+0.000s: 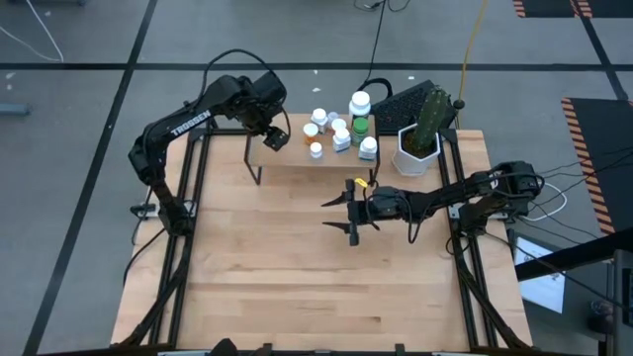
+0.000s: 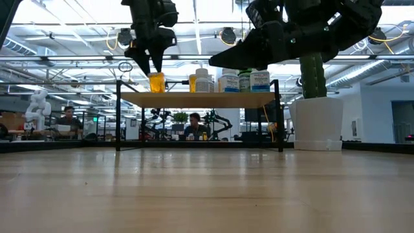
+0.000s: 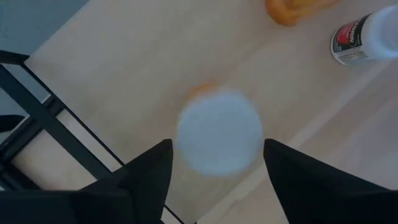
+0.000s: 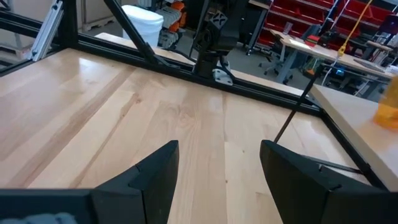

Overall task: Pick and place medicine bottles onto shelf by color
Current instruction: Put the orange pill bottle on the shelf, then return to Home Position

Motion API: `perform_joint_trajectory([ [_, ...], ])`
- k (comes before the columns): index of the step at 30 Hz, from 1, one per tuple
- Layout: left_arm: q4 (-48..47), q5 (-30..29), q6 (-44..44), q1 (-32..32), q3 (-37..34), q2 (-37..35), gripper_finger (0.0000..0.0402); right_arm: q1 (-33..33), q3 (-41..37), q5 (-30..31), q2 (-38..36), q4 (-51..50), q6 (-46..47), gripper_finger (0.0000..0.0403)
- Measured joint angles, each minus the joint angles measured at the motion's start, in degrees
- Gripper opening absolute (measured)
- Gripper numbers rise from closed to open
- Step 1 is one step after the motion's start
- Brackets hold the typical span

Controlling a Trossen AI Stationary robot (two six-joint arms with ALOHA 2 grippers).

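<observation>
Left wrist view: the white cap (image 3: 217, 140) between the left pincer's fingers (image 3: 149, 180) is out of focus; the orange body under it shows only as a sliver. A second orange bottle (image 3: 292, 9) and a white bottle (image 3: 367, 37) are cut by the picture's edge.

High view: the left pincer (image 1: 275, 136) covers the bottle beneath it. The clustered bottles (image 1: 336, 131) on the shelf (image 1: 297, 158) overlap; exact count cannot be told.

Low view: both arms run out of the top edge. People (image 2: 194, 124) in the room behind are too small to make out.

Right wrist view: an orange object (image 4: 390, 106) is cut off and blurred.
</observation>
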Motion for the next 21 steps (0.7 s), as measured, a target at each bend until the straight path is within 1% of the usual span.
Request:
perform_joint_trajectory([
  [7, 1.4, 0.0, 0.3, 0.0, 0.0, 0.0, 0.0297, 0.0, 0.0, 0.0, 0.0, 0.0, 0.1, 0.0219],
  [12, 0.7, 0.0, 2.1, 0.0, -0.1, -0.9, 0.0316, 0.0, 0.0, 0.0, 0.0, 0.0, 0.1, 0.0219],
  [16, 1.1, -0.8, 3.5, 0.0, -0.1, -4.9, 0.0319, 0.0, 0.0, 0.0, 0.0, -0.5, 0.1, 0.0219],
  [21, 2.1, -5.8, 4.6, -1.5, -0.1, -11.8, 0.0319, 0.0, 0.0, 0.0, 0.0, -1.8, 0.1, 0.0219],
])
